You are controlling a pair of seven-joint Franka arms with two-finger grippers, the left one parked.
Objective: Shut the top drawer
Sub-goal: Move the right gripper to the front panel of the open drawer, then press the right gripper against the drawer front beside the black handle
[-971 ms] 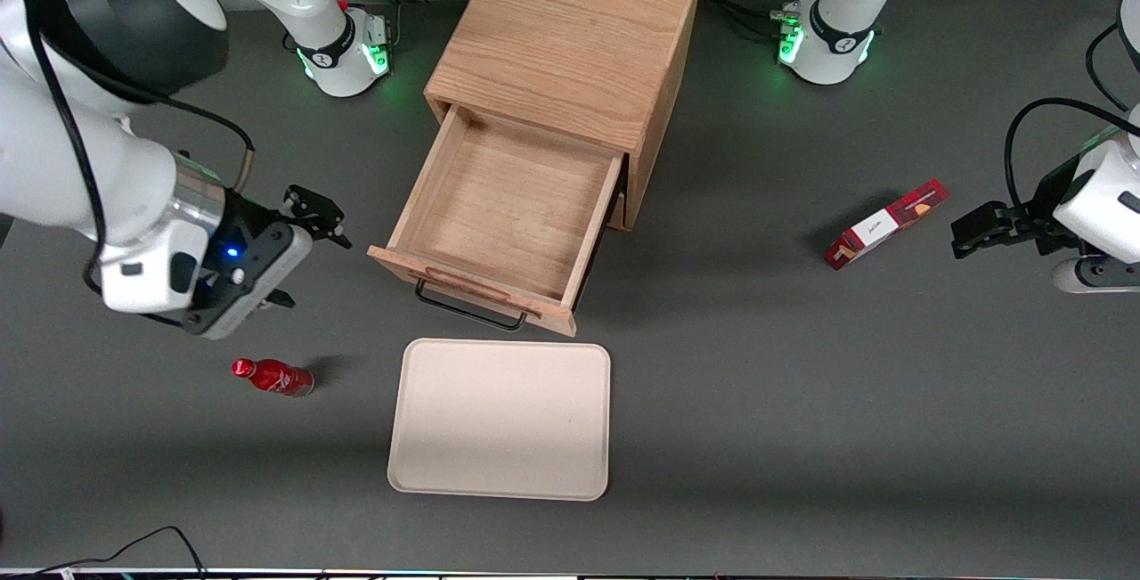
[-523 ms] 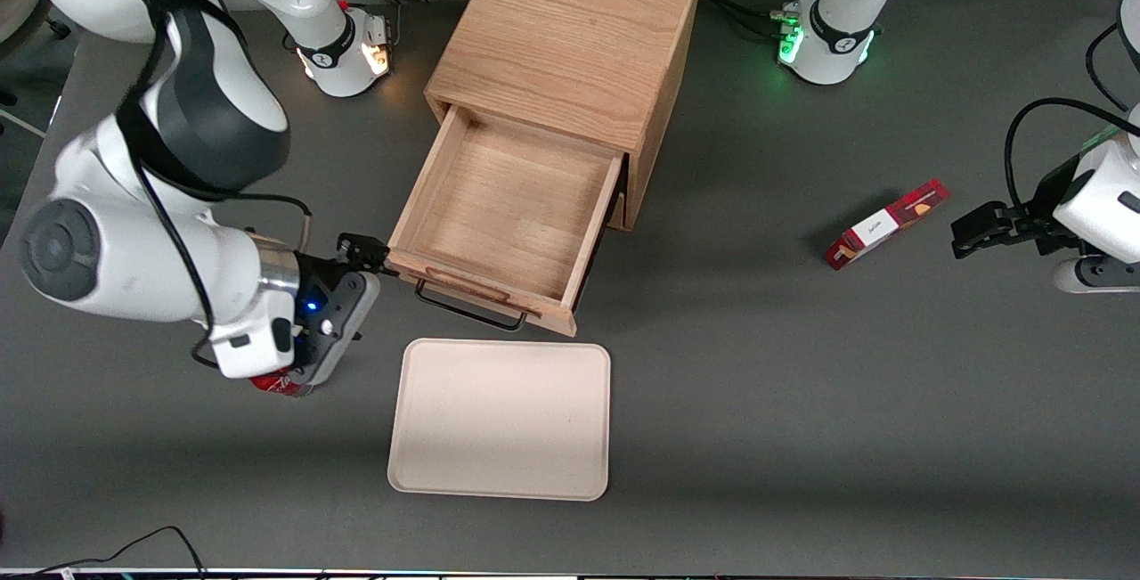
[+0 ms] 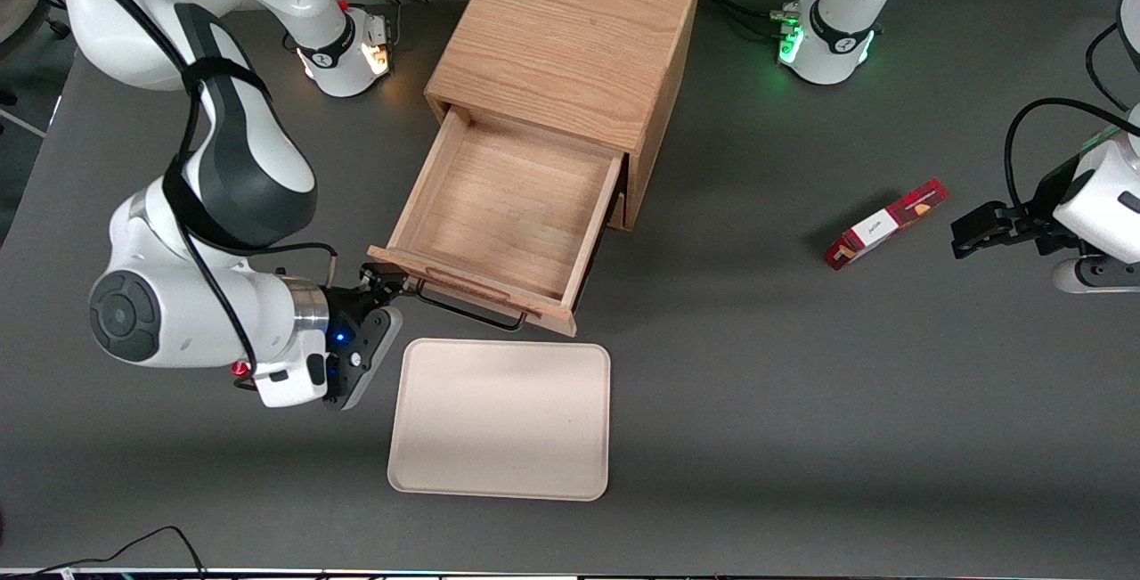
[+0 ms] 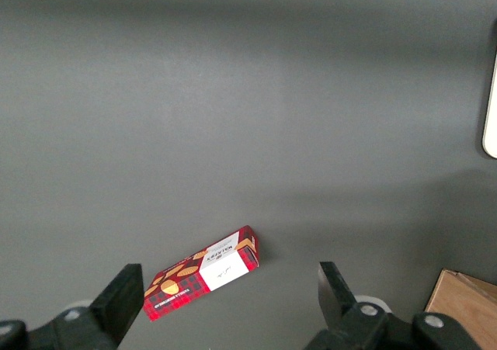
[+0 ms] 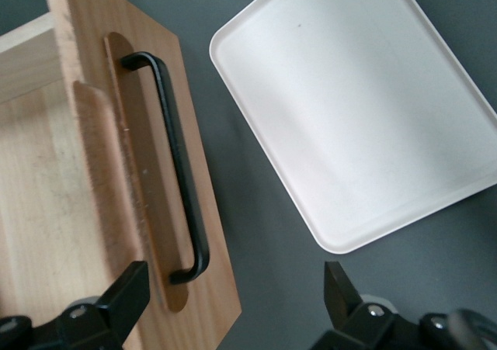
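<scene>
Top drawer [image 3: 512, 206] stood pulled well out of the boxy wooden cabinet [image 3: 570, 36] near the middle of the desk [image 3: 802, 384], empty inside, with its wooden front panel facing the front camera and the black wire handle [image 3: 468, 310] slung just under the lip. Hand [image 3: 385, 281] of the working arm sat at the corner of that front panel nearest the working arm's end of the desk, level with the handle's end, possibly touching the panel though contact could not be confirmed. Fingers spread wide in the right wrist view, gripping nothing, one fingertip [image 5: 128, 288] over the drawer front and the other over bare desk. Cream tray [image 3: 500, 420] lay flat just in front of the drawer, nearer the front camera and apart from it. Red-and-white box [image 3: 883, 224] lay well off toward the parked arm's end. Judged to be the approach step, with the push not yet made. Next move likely called for setting the hand squarely against the front panel and pressing straight toward the cabinet, keeping the force centred enough to stop the drawer skewing on its runners.
</scene>
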